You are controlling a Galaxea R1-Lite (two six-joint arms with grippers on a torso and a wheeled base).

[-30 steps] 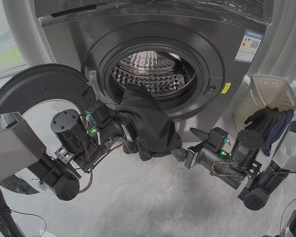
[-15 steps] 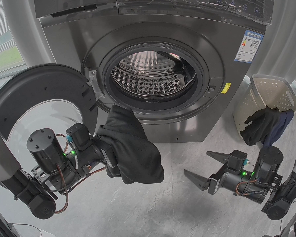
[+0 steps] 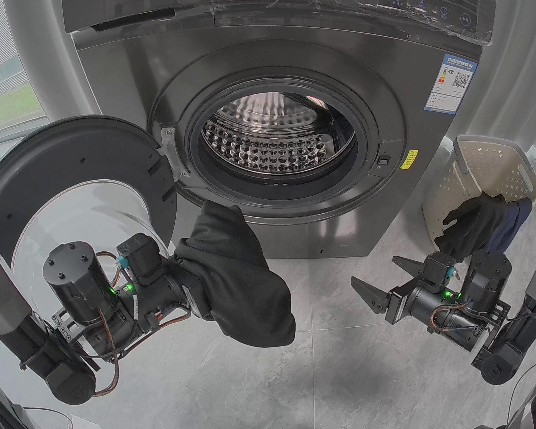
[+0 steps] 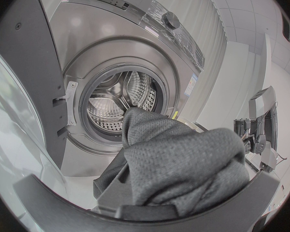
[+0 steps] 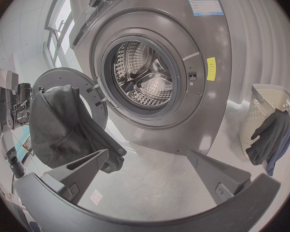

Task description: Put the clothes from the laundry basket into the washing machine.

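A black garment (image 3: 238, 275) hangs draped over my left gripper (image 3: 217, 296), which is shut on it low in front of the washing machine, below and left of the open drum (image 3: 274, 132). The cloth (image 4: 183, 158) hides most of the fingers. My right gripper (image 3: 376, 274) stands open and empty above the floor, between the machine and the laundry basket (image 3: 494, 168). Over the basket's front rim hang another black garment (image 3: 476, 221) and a dark blue one (image 3: 514, 221). From the right wrist view the held garment (image 5: 64, 123) shows beside the open door.
The round door (image 3: 71, 168) stands swung wide open to the left, just behind my left arm. Grey tiled floor (image 3: 315, 364) spreads in front of the machine. The white basket leans by a curtain at the right.
My left gripper has drawn the black garment back from the drum opening, down and to the left. My right gripper has pulled away to the right, sinking slightly, toward the basket.
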